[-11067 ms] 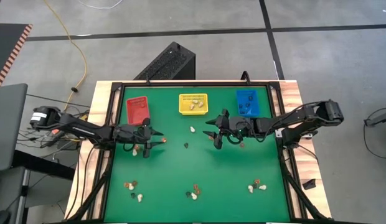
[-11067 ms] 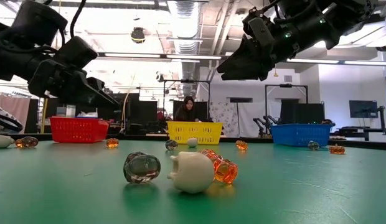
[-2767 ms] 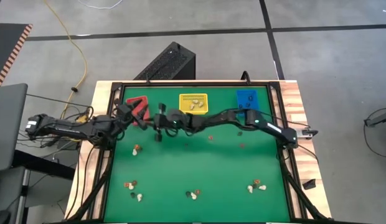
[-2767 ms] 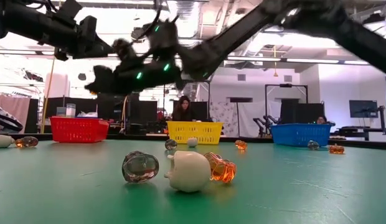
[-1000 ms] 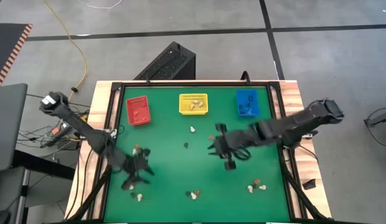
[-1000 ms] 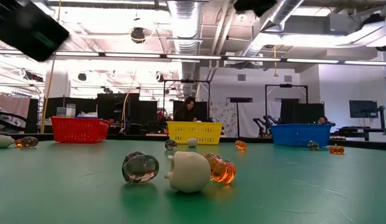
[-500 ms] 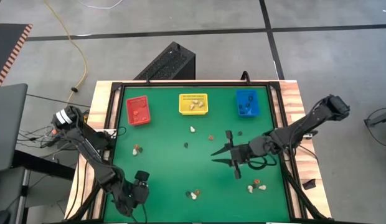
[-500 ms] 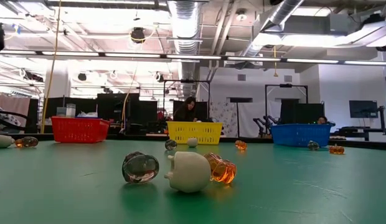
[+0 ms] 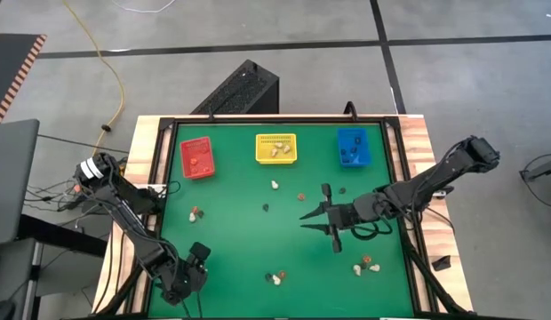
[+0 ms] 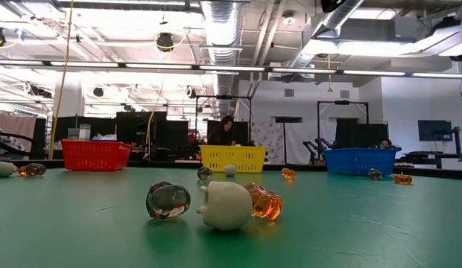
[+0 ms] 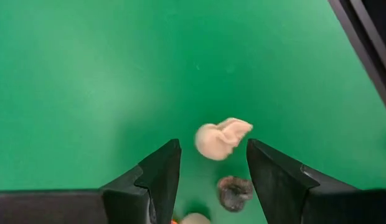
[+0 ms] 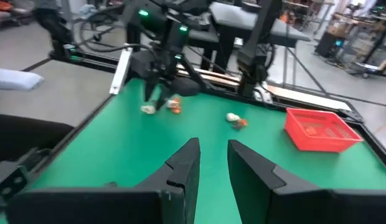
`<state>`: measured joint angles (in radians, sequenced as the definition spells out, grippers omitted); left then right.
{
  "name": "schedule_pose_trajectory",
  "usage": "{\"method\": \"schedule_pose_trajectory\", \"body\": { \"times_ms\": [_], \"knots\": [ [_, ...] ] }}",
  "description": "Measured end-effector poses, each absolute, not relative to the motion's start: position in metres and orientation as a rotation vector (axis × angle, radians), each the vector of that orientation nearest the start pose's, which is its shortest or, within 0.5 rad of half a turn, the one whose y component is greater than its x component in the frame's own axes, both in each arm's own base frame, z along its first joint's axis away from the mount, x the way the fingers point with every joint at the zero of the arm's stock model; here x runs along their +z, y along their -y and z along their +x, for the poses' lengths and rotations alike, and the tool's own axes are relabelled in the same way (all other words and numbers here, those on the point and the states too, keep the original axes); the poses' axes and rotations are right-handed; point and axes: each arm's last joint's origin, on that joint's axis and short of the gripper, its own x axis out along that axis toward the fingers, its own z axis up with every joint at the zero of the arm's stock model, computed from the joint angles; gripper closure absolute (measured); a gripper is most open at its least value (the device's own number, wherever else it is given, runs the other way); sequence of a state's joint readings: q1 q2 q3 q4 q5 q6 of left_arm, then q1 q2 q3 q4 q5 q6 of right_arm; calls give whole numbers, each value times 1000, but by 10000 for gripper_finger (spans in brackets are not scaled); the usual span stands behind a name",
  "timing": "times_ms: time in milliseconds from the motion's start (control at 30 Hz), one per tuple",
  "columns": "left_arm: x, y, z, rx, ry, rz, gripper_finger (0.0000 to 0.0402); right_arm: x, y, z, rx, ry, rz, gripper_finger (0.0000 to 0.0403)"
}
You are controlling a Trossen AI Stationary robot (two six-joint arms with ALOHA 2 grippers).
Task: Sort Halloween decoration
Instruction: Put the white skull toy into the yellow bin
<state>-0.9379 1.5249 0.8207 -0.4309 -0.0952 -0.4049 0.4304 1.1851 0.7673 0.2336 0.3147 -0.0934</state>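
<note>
Three bins: a red bin (image 9: 196, 157), a yellow bin (image 9: 275, 148) and a blue bin (image 9: 353, 147) stand in a row along the far edge of the green counter (image 9: 258, 249).
Trinkets: small cream, orange and dark pieces lie scattered in little groups over the counter; several already sit in the bins.
Left gripper (image 9: 192, 272): down at the near left corner, jaws part open and holding nothing, straddling a cream skull (image 11: 220, 137), with a dark trinket (image 11: 235, 191) just beside it.
Right gripper (image 9: 326, 219): hovers over the middle-right of the counter; jaws stand a little apart with nothing between them.
Near cluster: in the low view a clear dark ball (image 10: 169, 200), a cream skull (image 10: 226, 205) and an orange piece (image 10: 264, 202) lie touching or nearly so.
Handling, as judged: the pieces look light, hard and smooth, so likely to skid or roll if nudged.
Where to hold: across the skull's rounded body, jaws set low to the counter, keeping clear of the dark neighbour.
</note>
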Motion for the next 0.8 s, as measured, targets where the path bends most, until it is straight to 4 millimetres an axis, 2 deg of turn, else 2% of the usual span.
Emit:
{"method": "schedule_pose_trajectory", "body": {
  "times_ms": [300,567,800],
  "knots": [
    [164,217,165,-599,-1115,340,226,285,-115,236,182,-176,-138,290],
    [144,223,171,-682,-1144,423,226,285,-121,233,202,-172,-129,290],
    [146,219,177,-692,-1128,432,226,285,-120,233,200,-172,-126,290]
  ]
}}
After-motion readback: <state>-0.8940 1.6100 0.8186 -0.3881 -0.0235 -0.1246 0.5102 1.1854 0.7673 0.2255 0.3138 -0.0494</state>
